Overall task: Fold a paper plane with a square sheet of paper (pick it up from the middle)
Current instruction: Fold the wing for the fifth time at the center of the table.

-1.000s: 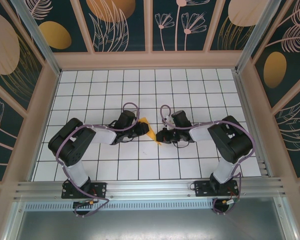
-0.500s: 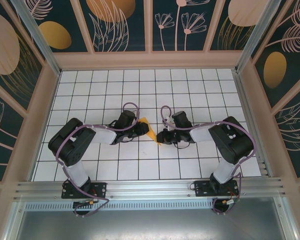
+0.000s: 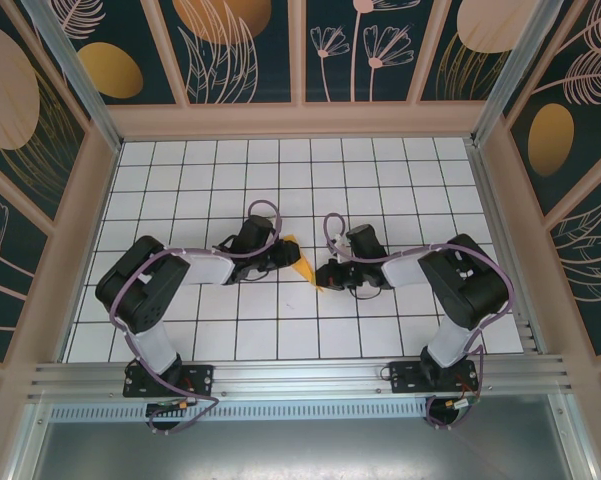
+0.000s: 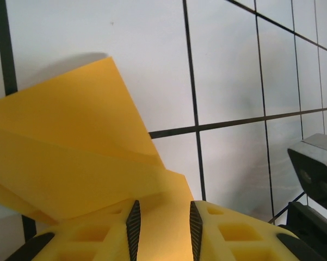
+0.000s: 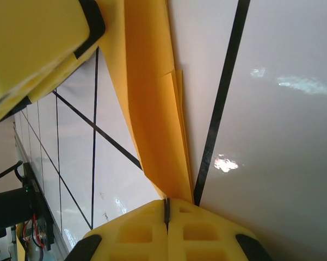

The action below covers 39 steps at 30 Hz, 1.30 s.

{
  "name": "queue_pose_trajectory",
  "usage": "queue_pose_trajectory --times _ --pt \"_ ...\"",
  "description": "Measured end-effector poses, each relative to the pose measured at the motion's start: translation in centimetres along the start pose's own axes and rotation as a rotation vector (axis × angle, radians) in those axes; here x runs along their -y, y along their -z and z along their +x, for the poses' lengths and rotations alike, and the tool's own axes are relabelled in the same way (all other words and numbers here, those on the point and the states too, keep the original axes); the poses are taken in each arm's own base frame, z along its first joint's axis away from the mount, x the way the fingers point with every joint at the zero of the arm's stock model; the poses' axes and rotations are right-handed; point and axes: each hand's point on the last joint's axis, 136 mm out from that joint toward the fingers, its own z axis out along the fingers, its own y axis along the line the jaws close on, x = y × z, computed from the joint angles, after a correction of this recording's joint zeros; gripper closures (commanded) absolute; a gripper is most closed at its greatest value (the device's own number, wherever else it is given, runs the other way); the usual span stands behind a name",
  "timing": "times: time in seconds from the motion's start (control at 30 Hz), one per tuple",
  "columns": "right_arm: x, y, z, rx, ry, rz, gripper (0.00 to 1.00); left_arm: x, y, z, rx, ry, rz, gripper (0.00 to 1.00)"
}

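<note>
Top external view: the thin orange-yellow paper sheet (image 3: 298, 262), creased into a narrow layered wedge, lies on the white gridded tabletop (image 3: 280, 180) near its middle, between the two grippers. Several folds appear made. Judging by the uneven layers, the finished dart with centre crease and wings is yet to come. Both arms reach inward with elbows bent outward, wrists low and facing each other. The right gripper (image 5: 167, 209) is clamped tight on the sheet's narrow end. The left gripper (image 4: 163, 217) shows ribbed pads (image 4: 134, 223) part-way apart with paper between them; whether it pinches cannot be told.
</note>
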Motion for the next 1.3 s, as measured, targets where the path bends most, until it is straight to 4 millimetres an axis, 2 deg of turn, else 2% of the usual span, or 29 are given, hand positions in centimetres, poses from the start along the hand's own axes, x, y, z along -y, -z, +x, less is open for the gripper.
queue_pose_trajectory --times 0.33,0.7,0.93,1.3 --pt "0.4 0.6 0.0 0.016 -0.075 -0.038 1.00 2.1 1.3 -1.3 0.052 -0.036 0.061 0.63" --pt "0.6 0.8 0.0 0.007 -0.120 -0.055 1.00 0.9 1.7 0.9 0.032 -0.037 0.102 0.61" --pt "0.6 0.8 0.0 0.003 -0.124 -0.065 1.00 0.8 2.6 1.0 0.070 -0.039 0.120 0.62" --pt "0.6 0.8 0.0 -0.007 -0.133 -0.080 1.00 0.0 2.8 1.3 0.090 -0.031 0.116 0.65"
